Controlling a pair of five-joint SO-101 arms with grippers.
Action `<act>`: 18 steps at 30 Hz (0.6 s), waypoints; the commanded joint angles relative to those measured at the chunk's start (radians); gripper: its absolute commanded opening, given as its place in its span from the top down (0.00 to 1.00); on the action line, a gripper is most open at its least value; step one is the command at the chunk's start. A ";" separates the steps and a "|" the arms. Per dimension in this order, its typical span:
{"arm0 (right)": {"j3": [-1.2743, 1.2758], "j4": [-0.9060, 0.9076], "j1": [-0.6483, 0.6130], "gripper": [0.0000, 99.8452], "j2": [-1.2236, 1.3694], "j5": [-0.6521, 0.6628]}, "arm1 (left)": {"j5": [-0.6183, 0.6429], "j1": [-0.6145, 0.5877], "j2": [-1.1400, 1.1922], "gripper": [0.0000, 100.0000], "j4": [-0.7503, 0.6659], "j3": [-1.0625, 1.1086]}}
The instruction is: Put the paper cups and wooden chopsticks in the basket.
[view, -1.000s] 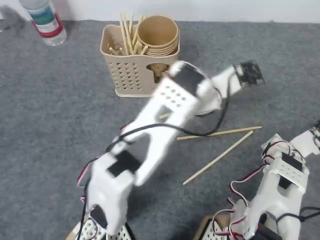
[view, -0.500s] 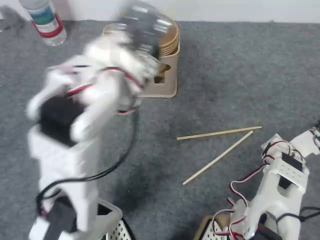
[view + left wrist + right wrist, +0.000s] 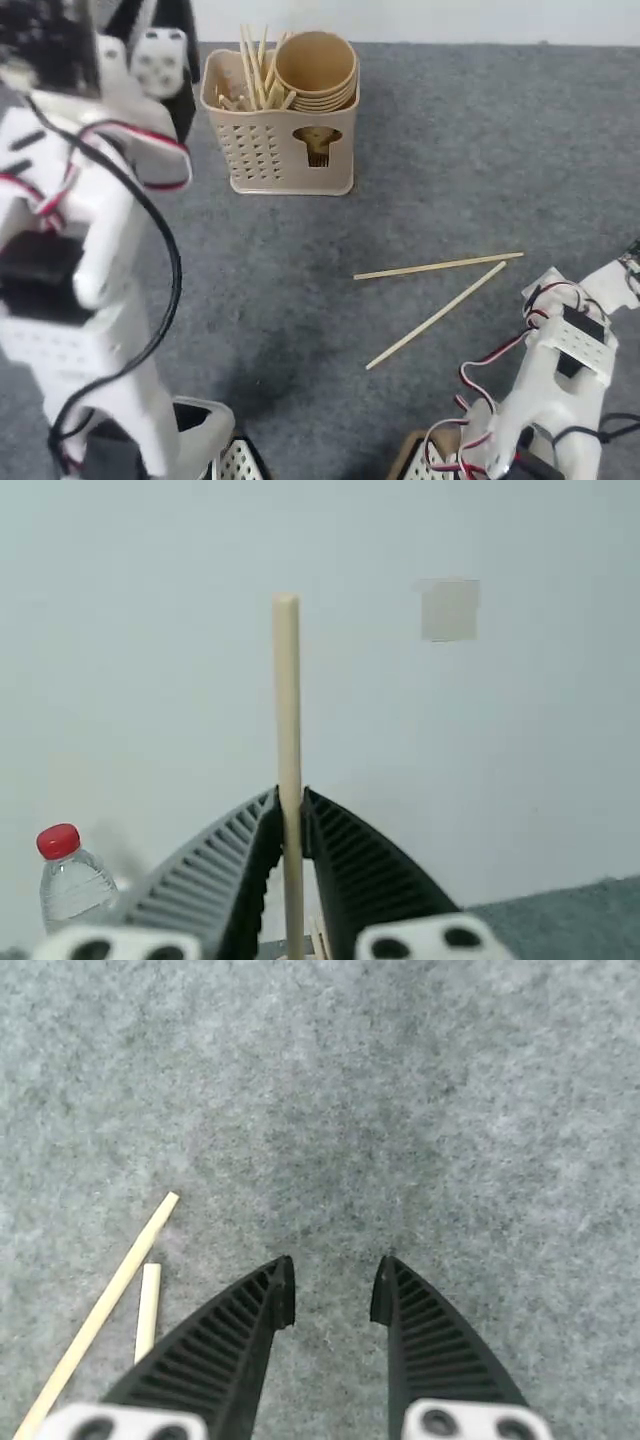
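Observation:
The beige basket (image 3: pixel 280 150) stands at the back of the grey carpet and holds stacked paper cups (image 3: pixel 316 68) and several wooden chopsticks (image 3: pixel 252 65). Two more chopsticks lie on the carpet to its front right, one (image 3: pixel 438 266) nearly level and one (image 3: pixel 436 315) slanted. My left arm (image 3: pixel 90 200) stands raised at the far left, beside the basket. Its gripper (image 3: pixel 291 825) is shut on a single chopstick (image 3: pixel 287 700) that points up against the white wall. My right gripper (image 3: pixel 330 1290) hangs open over bare carpet, with two chopstick ends (image 3: pixel 110 1285) just off one finger.
A plastic bottle with a red cap (image 3: pixel 62 875) stands at the back left by the wall. The right arm (image 3: pixel 560 380) sits at the front right corner. Open carpet lies between the basket and the loose chopsticks.
The left arm has swung from over the middle of the carpet to the far left and risen, carrying its chopstick. The right arm and the loose chopsticks have stayed put.

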 commanded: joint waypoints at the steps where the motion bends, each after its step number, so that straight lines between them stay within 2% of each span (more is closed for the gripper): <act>1: -0.044 -0.008 -0.001 0.86 -0.025 0.015 | 0.063 -0.043 -0.008 0.99 -0.157 0.125; 7: -0.044 -0.016 -0.007 0.86 -0.025 0.015 | 0.117 -0.072 -0.011 0.99 -0.582 0.499; 11: -0.044 -0.016 -0.018 0.86 -0.027 0.015 | 0.118 -0.064 -0.002 0.99 -0.827 0.661; 14: -0.044 -0.016 -0.030 0.86 -0.030 0.015 | 0.112 -0.049 -0.002 0.99 -0.928 0.745; 18: -0.044 -0.016 -0.031 0.86 -0.030 0.015 | 0.112 -0.038 -0.002 0.98 -0.993 0.822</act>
